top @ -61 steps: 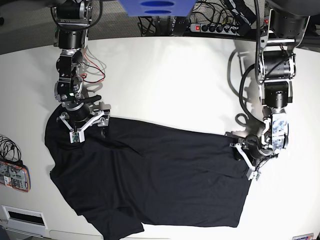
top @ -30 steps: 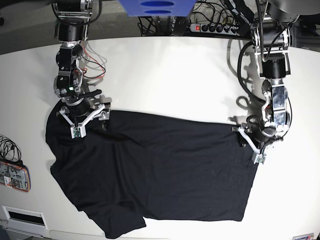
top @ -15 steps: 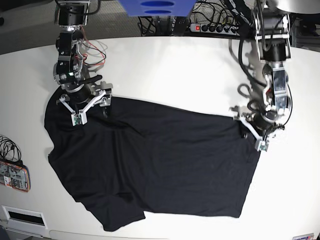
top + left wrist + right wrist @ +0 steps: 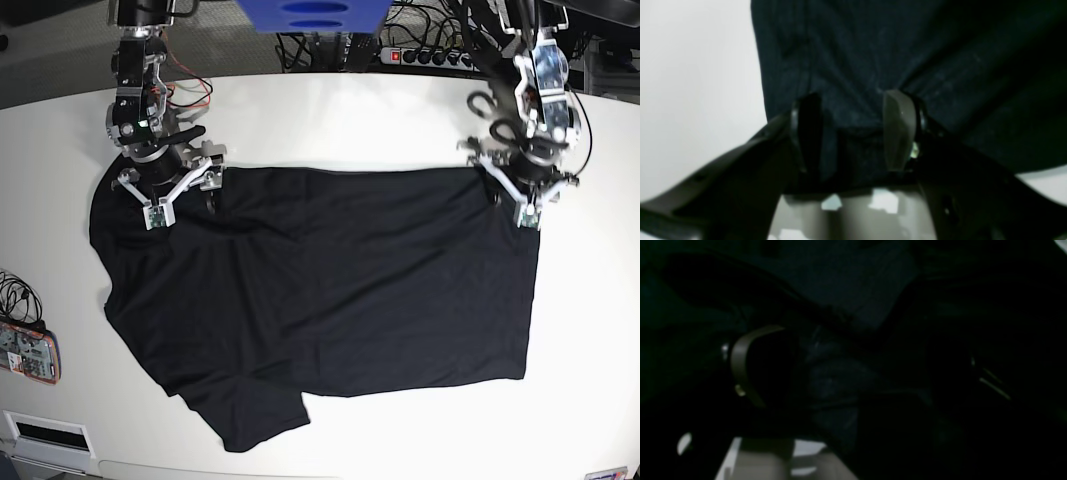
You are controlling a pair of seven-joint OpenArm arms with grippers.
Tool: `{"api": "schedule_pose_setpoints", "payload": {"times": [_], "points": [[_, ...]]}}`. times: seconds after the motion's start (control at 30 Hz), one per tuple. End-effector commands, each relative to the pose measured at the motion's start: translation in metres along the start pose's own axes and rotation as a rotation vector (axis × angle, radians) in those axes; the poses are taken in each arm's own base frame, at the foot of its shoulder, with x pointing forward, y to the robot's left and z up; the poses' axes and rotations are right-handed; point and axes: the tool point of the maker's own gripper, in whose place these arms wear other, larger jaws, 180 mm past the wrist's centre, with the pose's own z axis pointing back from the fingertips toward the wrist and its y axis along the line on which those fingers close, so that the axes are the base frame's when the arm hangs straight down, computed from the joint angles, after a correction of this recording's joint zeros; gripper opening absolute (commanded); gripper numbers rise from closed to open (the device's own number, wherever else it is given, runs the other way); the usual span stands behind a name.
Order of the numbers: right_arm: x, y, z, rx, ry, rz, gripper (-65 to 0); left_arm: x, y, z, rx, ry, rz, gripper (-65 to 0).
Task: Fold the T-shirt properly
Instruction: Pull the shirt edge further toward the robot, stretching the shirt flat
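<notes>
Left tool (image 4: 512, 193) is pinching the shirt (image 4: 330, 290) corner, cloth bunching between its fingers (image 4: 898, 130). Right tool (image 4: 180, 195) is gripping the opposite top corner, jaws spread wide around a thick fold. Shirt is lying spread flat on the white worktop (image 4: 340, 120), top edge stretching between both tools.

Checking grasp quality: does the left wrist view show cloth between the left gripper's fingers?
Yes, the T-shirt bunches between the left gripper fingers.
</notes>
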Motion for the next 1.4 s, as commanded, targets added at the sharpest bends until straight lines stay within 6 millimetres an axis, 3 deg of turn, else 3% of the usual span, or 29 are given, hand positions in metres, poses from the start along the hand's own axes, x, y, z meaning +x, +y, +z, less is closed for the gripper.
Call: {"api": "schedule_pose_setpoints", "payload": {"times": [0.0, 0.13, 0.37, 0.57, 0.67, 0.97, 1.2, 1.37], "points": [[-0.038, -0.002, 0.009, -0.013, 0.145, 0.048, -2.9, -0.069, -0.007, 0.011, -0.002, 0.290, -0.073, -36.5], [-0.041, 0.000, 0.017, -0.011, 0.145, 0.057, -2.9, -0.077, -0.012, 0.026, -0.006, 0.292, -0.085, -36.5], [-0.071, 0.004, 0.032, -0.004, 0.207, 0.054, -2.9, -0.090, -0.006, 0.052, 0.020, 0.303, -0.096, -36.5], [-0.087, -0.010, 0.047, -0.043, 0.206, 0.030, -2.9, -0.112, 0.002, 0.065, 0.037, 0.352, -0.092, -36.5], [-0.090, -0.015, 0.051, -0.059, 0.210, 0.024, -2.9, -0.113, 0.013, 0.067, 0.065, 0.352, -0.078, -36.5], [-0.123, -0.006, 0.070, -0.041, 0.284, 0.020, -2.9, -0.116, 0.037, 0.075, 0.126, 0.361, -0.054, -36.5], [-0.142, -0.003, 0.087, -0.036, 0.330, 0.020, -2.9, -0.116, 0.037, 0.075, 0.125, 0.357, -0.048, -36.5], [-0.131, -0.001, 0.091, -0.034, 0.303, 0.036, -2.9, -0.115, 0.038, 0.075, 0.130, 0.359, -0.055, -36.5]]}}
